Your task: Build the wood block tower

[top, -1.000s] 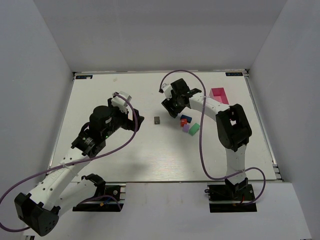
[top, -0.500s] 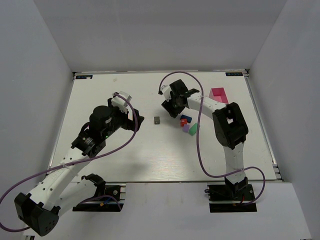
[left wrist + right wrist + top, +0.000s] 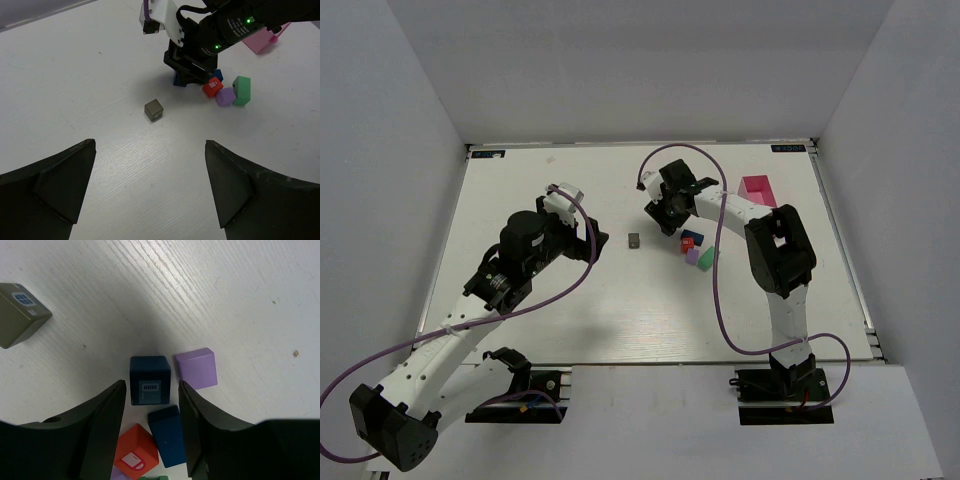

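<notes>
Right wrist view: the right gripper (image 3: 150, 388) is spread, and a dark blue block (image 3: 150, 379) of the wood block tower (image 3: 225, 96) is framed squarely between its jaws, at the cluster's edge. The left gripper (image 3: 150, 167), also spread, is held well apart.

I have bare table (image 3: 75, 75) all around the grey block (image 3: 154, 109) for my left gripper (image 3: 150, 142). My right gripper (image 3: 150, 383) is crowded (navy block (image 3: 150, 371) between its fingers, purple block (image 3: 196, 368) just beside one, red block (image 3: 136, 452) and blue block (image 3: 167, 436) nearer the palm).
</notes>
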You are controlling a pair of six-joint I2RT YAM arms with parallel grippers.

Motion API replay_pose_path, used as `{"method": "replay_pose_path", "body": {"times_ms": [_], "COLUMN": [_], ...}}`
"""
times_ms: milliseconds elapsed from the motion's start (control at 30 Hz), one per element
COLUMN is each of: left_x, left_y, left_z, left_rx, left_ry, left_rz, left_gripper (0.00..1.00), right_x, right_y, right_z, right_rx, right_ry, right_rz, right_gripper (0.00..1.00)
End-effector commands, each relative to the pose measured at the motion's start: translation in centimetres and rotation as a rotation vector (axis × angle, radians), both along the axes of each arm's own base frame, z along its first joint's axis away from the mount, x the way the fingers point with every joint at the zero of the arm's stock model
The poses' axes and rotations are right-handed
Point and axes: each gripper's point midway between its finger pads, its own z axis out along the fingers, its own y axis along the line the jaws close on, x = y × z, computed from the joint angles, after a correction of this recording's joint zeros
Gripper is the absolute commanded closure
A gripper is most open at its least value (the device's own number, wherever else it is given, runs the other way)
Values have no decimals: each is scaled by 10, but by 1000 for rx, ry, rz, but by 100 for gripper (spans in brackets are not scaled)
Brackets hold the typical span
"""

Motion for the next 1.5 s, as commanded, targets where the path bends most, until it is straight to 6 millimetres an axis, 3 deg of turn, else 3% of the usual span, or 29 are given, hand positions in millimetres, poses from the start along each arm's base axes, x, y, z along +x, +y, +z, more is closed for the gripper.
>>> {"method": "replay_pose_path", "body": {"times_ms": [0,467,767,1033,1200,1467], "left_x": [-2,-2,-2,-1,-1,-1], "left_y": [-1,-1,-1,1,1,1], "left_z": [0,0,0,0,0,0], "left_rx": [-10,-10,-10,-8,-8,-8], "left_ry": [5,5,5,4,4,4], "left_rz": [-4,-4,-4,5,5,5], "left_gripper": [0,0,0,0,0,0], "right_x": [7,4,0,-30,-52,-57], "right_y": [5,5,6,19,24,26], "right_z": [5,0,7,24,20,20], "right_rx": [13,0,10,82,94,82], "right_ry": [-14,3,-9,-3,32,13], "right_rz": [19,30,82,343,514,684], "right_gripper": [48,46,62,75,76,76]}}
